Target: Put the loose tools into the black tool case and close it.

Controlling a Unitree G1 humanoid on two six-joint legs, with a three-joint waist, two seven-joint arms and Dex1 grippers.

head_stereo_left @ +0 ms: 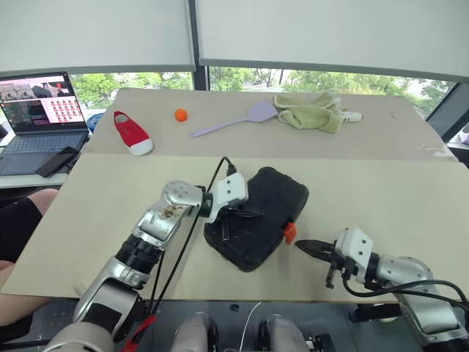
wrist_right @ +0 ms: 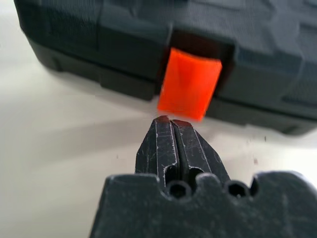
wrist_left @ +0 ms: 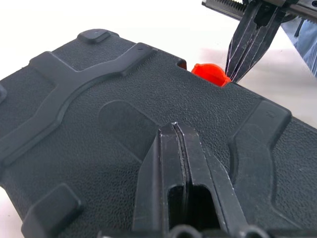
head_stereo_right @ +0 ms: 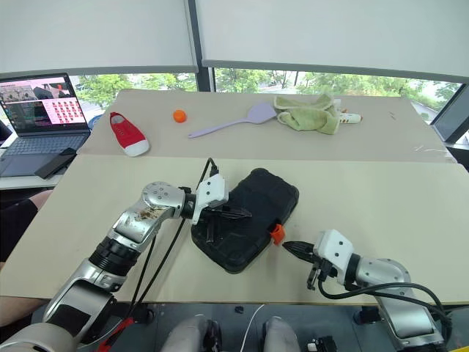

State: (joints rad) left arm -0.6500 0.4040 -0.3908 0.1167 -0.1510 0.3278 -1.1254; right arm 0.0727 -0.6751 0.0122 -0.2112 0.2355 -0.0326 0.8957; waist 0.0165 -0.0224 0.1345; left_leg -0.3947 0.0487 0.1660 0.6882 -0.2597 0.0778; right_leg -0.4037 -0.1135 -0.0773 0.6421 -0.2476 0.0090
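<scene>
On the near middle of the tabletop (head_stereo_left: 381,205) lies the black tool case (head_stereo_left: 275,194), lid down. My left hand (head_stereo_left: 245,213), fingers pressed together, rests over its lid; my right hand (head_stereo_left: 302,246), also pressed together and empty, points at its orange latch (head_stereo_left: 289,232) just beside it.

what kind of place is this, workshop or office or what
Probably an office or lab room used for robot trials, not a workshop: large windows with roller blinds, an open laptop on a side desk, and a plain table carrying unrelated props such as a red shoe.
</scene>
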